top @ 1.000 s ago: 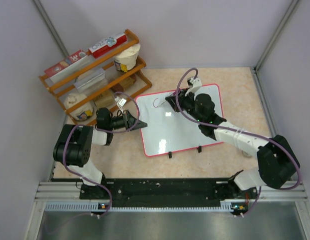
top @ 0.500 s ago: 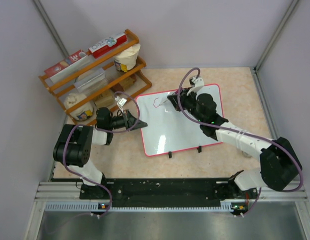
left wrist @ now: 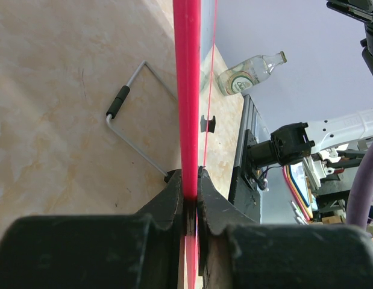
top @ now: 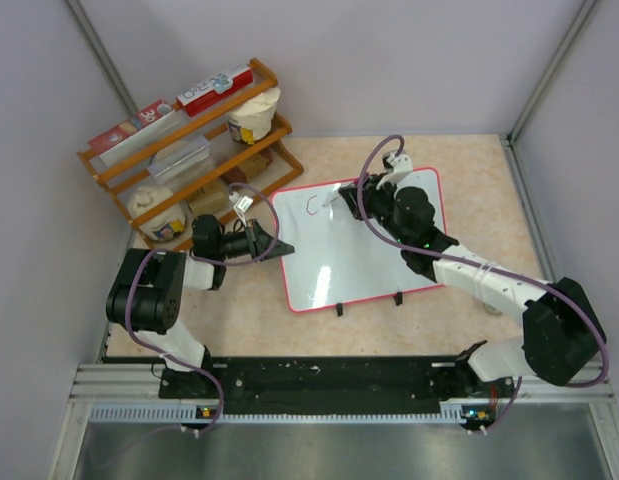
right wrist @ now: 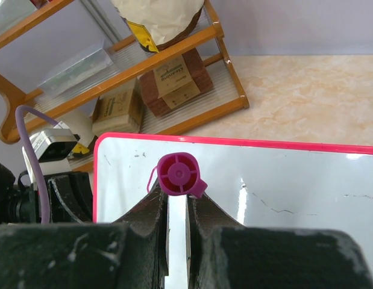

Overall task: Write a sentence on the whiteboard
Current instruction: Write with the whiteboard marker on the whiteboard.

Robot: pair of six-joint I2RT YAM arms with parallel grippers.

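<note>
The whiteboard (top: 354, 265), mid-table, bears of the sentence (top: 311, 205) only a purplish "C" at 10 o'clock, the right gripper (right wrist: 178, 201) grasping a purple marker (right wrist: 177, 173), its tip hidden, and the left gripper (left wrist: 189, 180) clamping the 9 o'clock rim.

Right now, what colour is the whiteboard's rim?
Pink-red. The whiteboard rim shows best in the left wrist view, clamped in the left gripper.
</note>
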